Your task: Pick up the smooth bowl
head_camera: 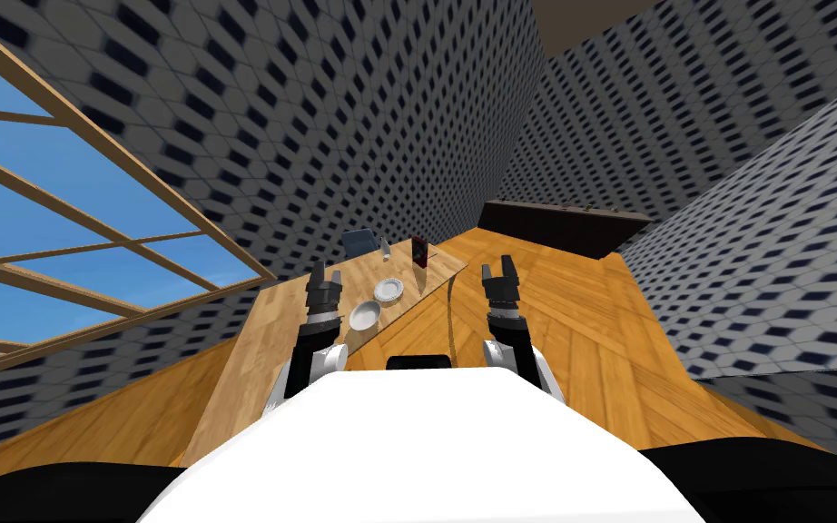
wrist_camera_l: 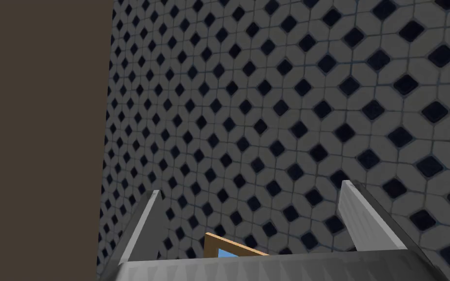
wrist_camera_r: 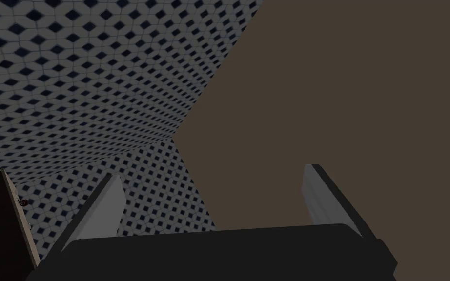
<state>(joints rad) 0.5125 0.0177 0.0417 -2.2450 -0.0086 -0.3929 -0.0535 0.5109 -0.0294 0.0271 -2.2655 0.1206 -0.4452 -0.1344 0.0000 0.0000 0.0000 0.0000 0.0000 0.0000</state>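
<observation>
The white bowl (head_camera: 364,315) sits on the wooden table (head_camera: 253,363), just beside the left gripper (head_camera: 327,271) on its inner side. That gripper's fingers are spread and empty, as are those of the right gripper (head_camera: 498,266).

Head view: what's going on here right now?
Nothing is held yet. Both arms are raised, the left tool and right tool open and empty. The left tool appears over the wooden table, next to the nearer white bowl, probably the smooth one, which sits untouched. A second white dish lies just beyond it. The right tool shows past the table's edge.
</observation>
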